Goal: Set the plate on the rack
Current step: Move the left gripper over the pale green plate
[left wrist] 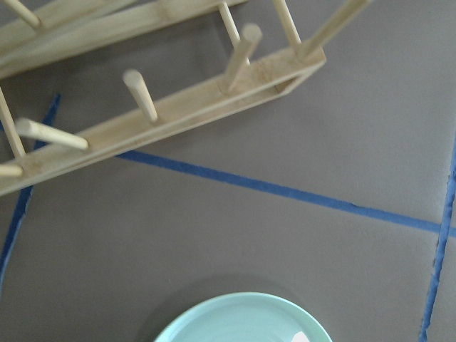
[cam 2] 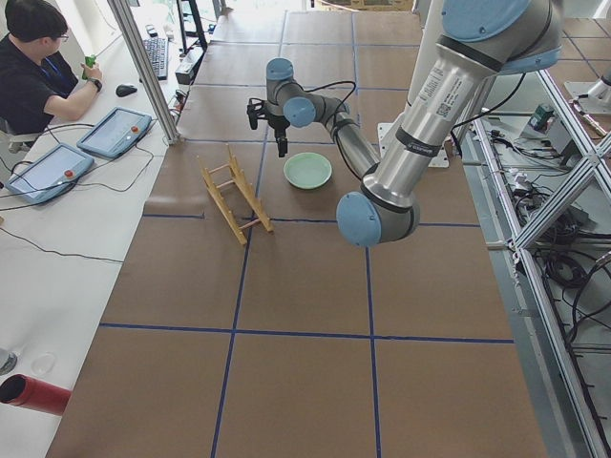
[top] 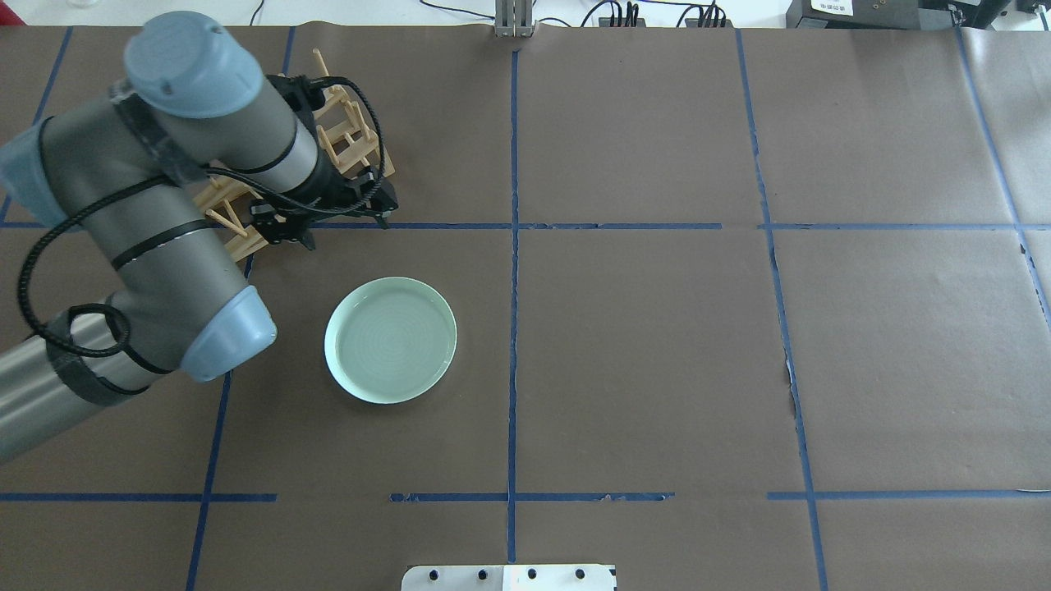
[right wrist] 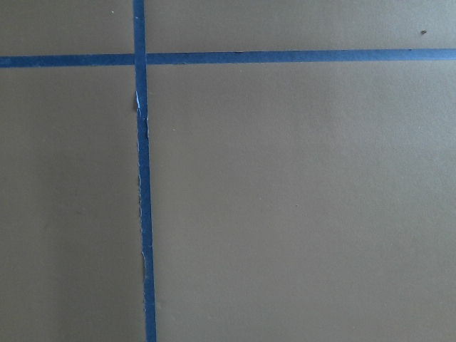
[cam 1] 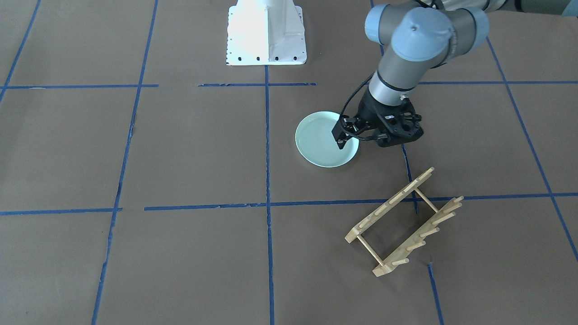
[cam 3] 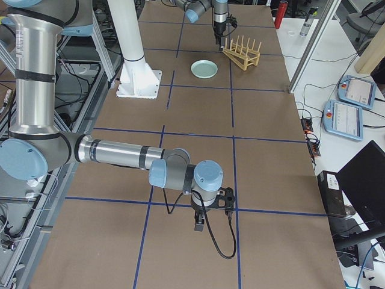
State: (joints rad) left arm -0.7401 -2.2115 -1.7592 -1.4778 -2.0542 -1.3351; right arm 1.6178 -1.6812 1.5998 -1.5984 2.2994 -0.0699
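The pale mint-green plate (cam 1: 321, 143) lies flat on the brown table, empty; it also shows in the overhead view (top: 390, 341) and at the bottom edge of the left wrist view (left wrist: 242, 322). The wooden rack (cam 1: 404, 221) stands beyond it, partly hidden by my left arm in the overhead view (top: 349, 139). My left gripper (cam 1: 399, 141) hovers above the table between plate and rack, pointing down, open and empty. My right gripper (cam 3: 203, 221) hangs low over bare table far from both; it is open.
The white robot base (cam 1: 266, 34) stands at the table's middle edge. Blue tape lines (right wrist: 142, 178) cross the brown cover. An operator (cam 2: 38, 67) sits by tablets beyond the rack side. A red cylinder (cam 2: 38, 394) lies off the table.
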